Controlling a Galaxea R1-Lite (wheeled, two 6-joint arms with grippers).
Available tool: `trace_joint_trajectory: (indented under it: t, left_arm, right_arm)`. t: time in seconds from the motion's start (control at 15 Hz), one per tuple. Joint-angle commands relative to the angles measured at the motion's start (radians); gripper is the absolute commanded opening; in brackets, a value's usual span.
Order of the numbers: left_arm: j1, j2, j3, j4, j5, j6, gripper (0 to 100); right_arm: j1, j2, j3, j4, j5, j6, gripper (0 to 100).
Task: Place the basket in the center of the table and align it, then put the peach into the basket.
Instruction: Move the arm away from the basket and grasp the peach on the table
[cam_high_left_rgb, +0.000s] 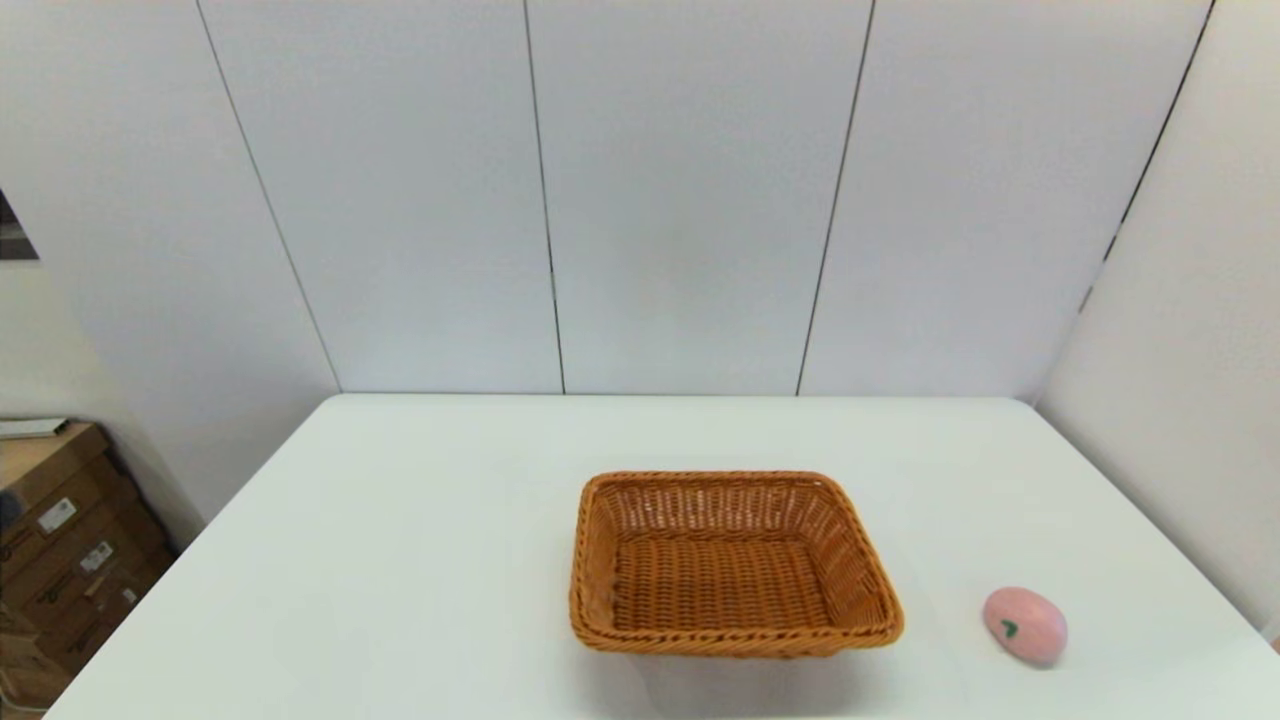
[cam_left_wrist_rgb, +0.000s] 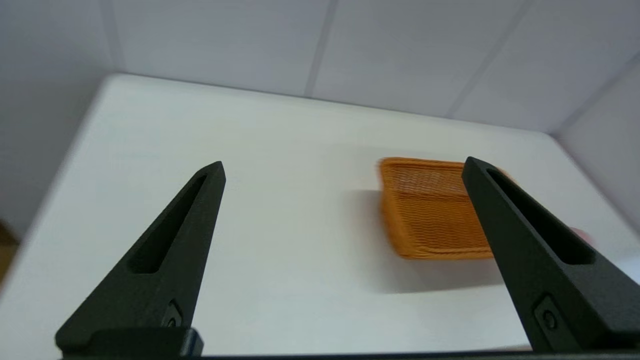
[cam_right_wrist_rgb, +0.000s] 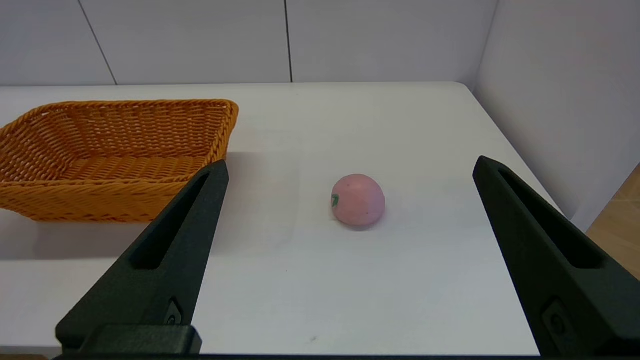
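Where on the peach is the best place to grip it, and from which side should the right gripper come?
Grip the peach across its rounded middle, probably from above. It lies alone on the table, apart from the basket to its left, so both flanks are free. The right gripper is open, wider than the fruit, and faces it from the robot's side. The egg shape may roll, so close gently.

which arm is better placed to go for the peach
Probably the right. The peach lies on the table to the right of the basket, apart from it. The open right gripper already faces it, while the open left gripper looks at bare table with the basket in between.
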Motion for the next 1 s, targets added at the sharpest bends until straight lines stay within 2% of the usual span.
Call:
trace_joint_trajectory:
  t: [0.07, 0.27, 0.47, 0.53, 0.6, 0.67, 0.73, 0.8, 0.93, 1.0]
  left_arm:
    - [0.172, -0.375, 0.3, 0.004, -0.03, 0.094, 100]
    - [0.179, -0.538, 0.445, 0.004, -0.057, 0.148, 100]
    - [0.179, -0.539, 0.573, -0.102, -0.039, 0.166, 100]
    - [0.179, -0.539, 0.589, -0.153, -0.01, 0.168, 100]
    - [0.179, -0.539, 0.605, -0.18, 0.004, 0.172, 100]
    - [0.179, -0.539, 0.612, -0.195, 0.002, 0.175, 100]
    - [0.179, -0.539, 0.628, -0.2, 0.001, 0.189, 100]
    - [0.179, -0.539, 0.631, -0.202, -0.001, 0.198, 100]
    - [0.179, -0.539, 0.631, -0.203, -0.002, 0.197, 100]
    - [0.179, -0.539, 0.632, -0.203, -0.002, 0.195, 100]
  right_arm:
    - [0.0, 0.001, -0.001, -0.001, 0.0, -0.001, 100]
    - [0.0, 0.001, 0.001, -0.001, 0.0, -0.001, 100]
    - [0.0, 0.0, -0.013, 0.008, -0.002, -0.017, 100]
    - [0.0, 0.015, -0.056, 0.035, 0.009, -0.02, 100]
    - [0.0, 0.089, -0.128, 0.107, 0.008, -0.012, 100]
    - [0.002, 0.187, -0.205, 0.179, 0.0, -0.009, 100]
    - [0.002, 0.385, -0.261, 0.245, 0.0, -0.01, 100]
    - [0.002, 0.583, -0.288, 0.24, 0.002, -0.015, 100]
    - [-0.001, 1.017, -0.343, 0.145, -0.008, -0.01, 100]
    - [-0.003, 1.222, -0.355, 0.071, -0.037, -0.012, 100]
